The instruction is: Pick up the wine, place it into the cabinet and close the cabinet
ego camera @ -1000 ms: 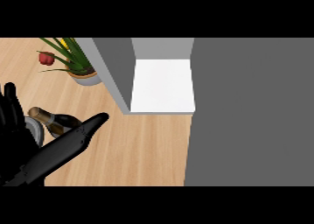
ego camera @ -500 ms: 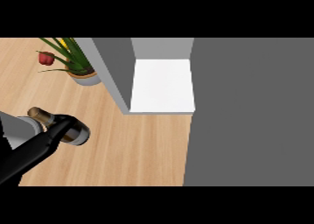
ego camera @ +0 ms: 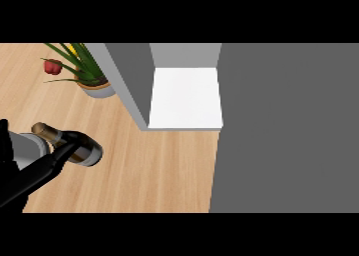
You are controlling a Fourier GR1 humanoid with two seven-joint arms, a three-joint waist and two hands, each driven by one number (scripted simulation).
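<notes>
Wooden worktop (ego camera: 160, 170) bearing potted plant (ego camera: 90, 75) and open grey cabinet (ego camera: 186, 97); left robot hand (ego camera: 23, 170) at the wine (ego camera: 67, 145).

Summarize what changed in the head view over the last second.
The left hand, spread wide beside the wine bottle a second ago, has drawn down toward the lower left edge, thumb now lying across the bottle. The bottle stayed in place, its body showing more. Whether it is gripped is unclear. The potted plant, the open cabinet and the counter stayed put. Right hand not in view.
</notes>
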